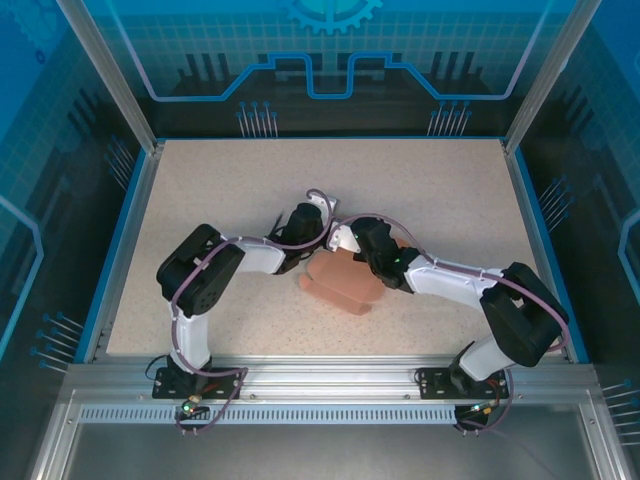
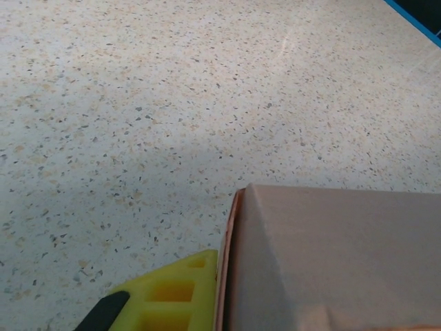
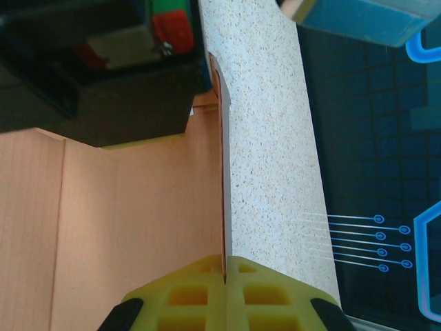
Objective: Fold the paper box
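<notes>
2 arms, the left arm and the right arm, reach in toward the middle of the speckled table, and their ends meet over the paper box. From above, the salmon-pink box lies on the table just in front of both wrists, nearer the front edge than the back, with part of it hidden under the right arm.

The right gripper has its 2 yellow fingers pressed together on a thin edge of the card. That edge runs straight up from between the fingertips, with flat pink panels showing 2 creases on one side and bare table on the other.

The left gripper sits at the box's left end. In its wrist view, 1 yellow finger lies right against the edge of a pink panel that takes up the lower right corner. The panel hides the other finger, so I cannot tell whether this gripper is pinching the card or only touching it.
</notes>
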### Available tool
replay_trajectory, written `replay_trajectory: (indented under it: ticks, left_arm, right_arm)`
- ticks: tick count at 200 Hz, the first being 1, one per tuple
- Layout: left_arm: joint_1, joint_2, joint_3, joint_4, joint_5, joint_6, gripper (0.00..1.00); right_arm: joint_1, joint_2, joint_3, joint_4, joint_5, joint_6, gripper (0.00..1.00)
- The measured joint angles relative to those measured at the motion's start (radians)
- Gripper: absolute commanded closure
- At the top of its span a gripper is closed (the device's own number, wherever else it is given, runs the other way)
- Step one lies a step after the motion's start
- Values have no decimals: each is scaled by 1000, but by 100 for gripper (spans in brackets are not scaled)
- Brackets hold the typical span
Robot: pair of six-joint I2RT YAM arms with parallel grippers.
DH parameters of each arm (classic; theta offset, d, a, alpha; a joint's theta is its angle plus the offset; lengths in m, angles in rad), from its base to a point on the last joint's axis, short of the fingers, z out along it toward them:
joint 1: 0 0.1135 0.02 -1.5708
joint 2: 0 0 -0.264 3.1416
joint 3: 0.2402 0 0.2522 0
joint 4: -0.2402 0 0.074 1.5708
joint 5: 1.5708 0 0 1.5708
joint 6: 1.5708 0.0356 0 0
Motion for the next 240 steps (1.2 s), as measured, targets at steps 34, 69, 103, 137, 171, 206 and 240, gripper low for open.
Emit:
replay_trajectory:
  ticks: [34, 69, 103, 137, 171, 206, 240]
  left_arm:
    - [-26, -1, 35, -69, -82, -10, 99]
    - [-32, -2, 32, -62, -94, -6, 94]
    - [-24, -2, 2, -4, -58, 18, 84]
    - [-8, -8, -24, 33, -32, 22, 68]
    - [2, -18, -54, 46, -1, 24, 57]
    - [2, -24, -85, 63, 34, 27, 46]
    - [2, -26, -114, 77, 59, 28, 44]
  right_arm:
    - [7, 4, -4, 11, 11, 13, 96]
    - [8, 4, -11, 26, 14, 31, 96]
    - [8, -5, -16, 24, 14, 58, 96]
    - [8, -21, -21, 6, 2, 84, 96]
    - [8, -25, -21, -3, -8, 96, 96]
    - [7, -28, -21, -8, -24, 100, 96]
    - [5, -31, -21, -13, -32, 103, 96]
